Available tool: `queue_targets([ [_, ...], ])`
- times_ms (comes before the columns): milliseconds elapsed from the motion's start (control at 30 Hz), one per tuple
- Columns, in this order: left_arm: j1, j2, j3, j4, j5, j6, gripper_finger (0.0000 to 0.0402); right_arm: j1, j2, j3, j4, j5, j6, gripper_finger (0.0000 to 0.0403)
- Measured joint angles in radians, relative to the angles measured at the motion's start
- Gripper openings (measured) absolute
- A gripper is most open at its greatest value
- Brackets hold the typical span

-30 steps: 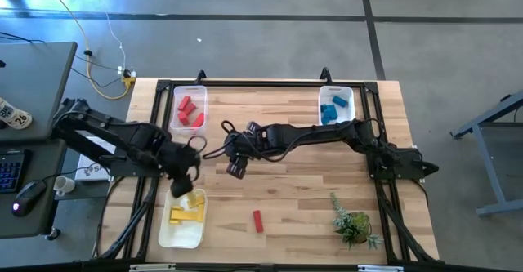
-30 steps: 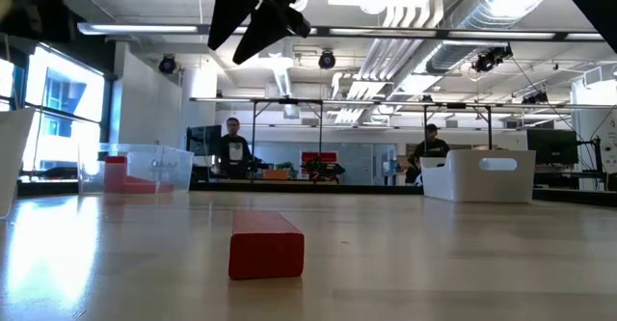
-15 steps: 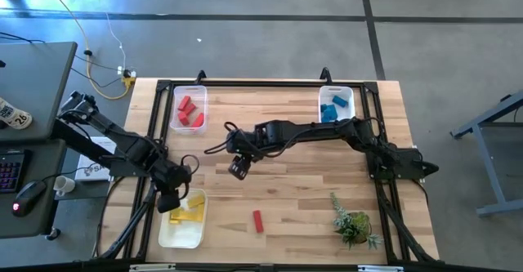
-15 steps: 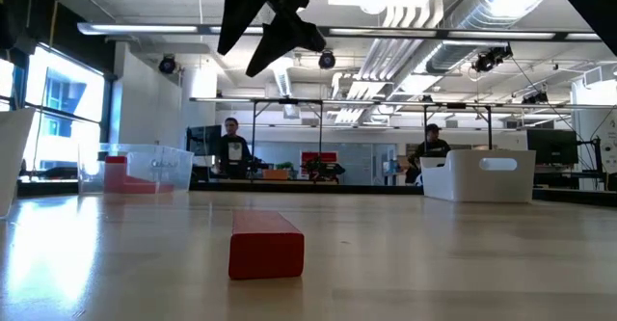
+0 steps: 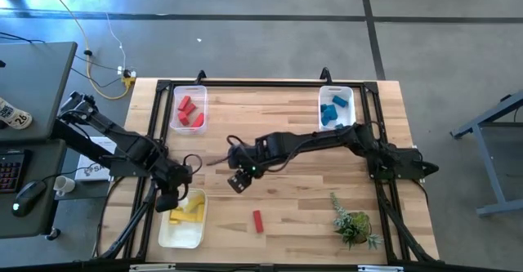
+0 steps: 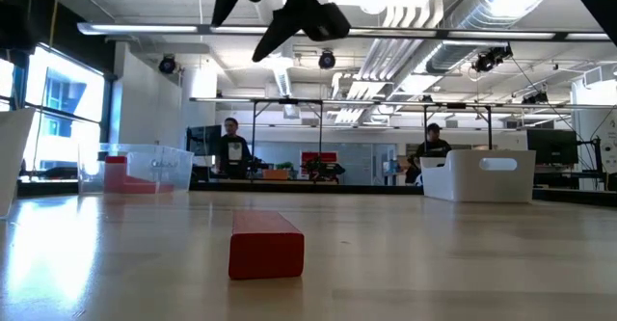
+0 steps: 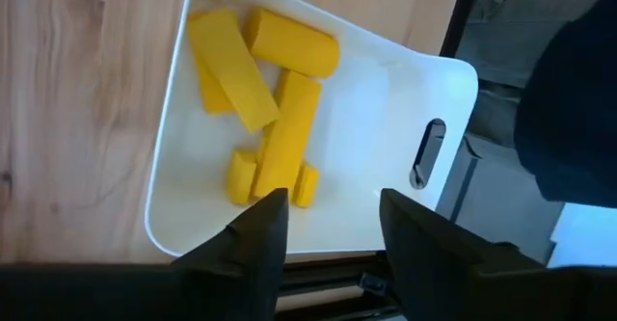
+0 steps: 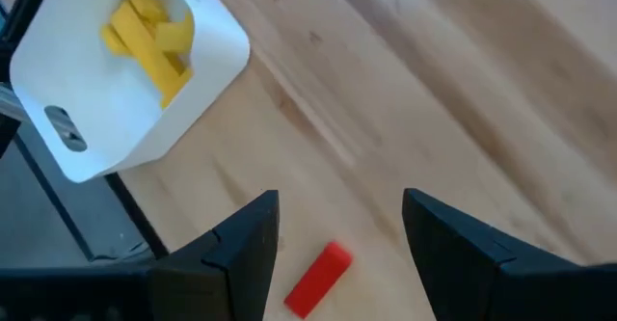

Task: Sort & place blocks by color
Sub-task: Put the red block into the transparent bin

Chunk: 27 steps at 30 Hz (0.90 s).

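Observation:
One red block [image 5: 257, 220] [image 6: 266, 244] [image 8: 318, 279] lies flat on the wooden table near its front edge. My right gripper [image 5: 237, 184] [image 8: 337, 227] [image 6: 289, 13] hangs open above the table, a little to the far left of that block, touching nothing. Several yellow blocks [image 5: 188, 210] [image 7: 265, 99] lie in a white bin [image 5: 181, 238] at the near left. My left gripper [image 5: 167, 202] [image 7: 333, 227] hovers open over that bin's left rim, with nothing between its fingers. Red blocks [image 5: 189, 111] lie in the far-left bin, blue blocks [image 5: 331, 110] in the far-right bin.
A small green plant [image 5: 353, 223] stands at the near right. A black frame [image 5: 155, 141] runs along the table's edges. Bare wood [image 5: 310, 182] lies between the bins around the red block. People stand far off in the room behind [image 6: 231, 147].
My left gripper has swung from over the yellow bin's far end toward the table's left edge and now hangs over the bin's left rim. My right gripper has rolled about its own axis and come toward the near edge, closer to the red block.

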State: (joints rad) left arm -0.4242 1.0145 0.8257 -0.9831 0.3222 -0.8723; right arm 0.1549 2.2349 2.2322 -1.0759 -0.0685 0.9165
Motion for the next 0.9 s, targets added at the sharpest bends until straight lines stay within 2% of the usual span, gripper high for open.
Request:
queue_targets([
  [433,0.080,-0.001,0.000,0.000,0.003,0.227,0.0147,0.138,0.002,-0.014,-0.087,0.123,0.389,0.0207],
  [733,0.193,-0.001,0.000,0.000,-0.022,0.315,0.0147,0.205,0.002,-0.107,-0.070,0.118,0.606,0.0206],
  [900,0.254,-0.001,0.000,0.000,-0.053,0.327,0.0147,0.215,0.002,-0.157,-0.010,0.110,0.665,0.0202],
])
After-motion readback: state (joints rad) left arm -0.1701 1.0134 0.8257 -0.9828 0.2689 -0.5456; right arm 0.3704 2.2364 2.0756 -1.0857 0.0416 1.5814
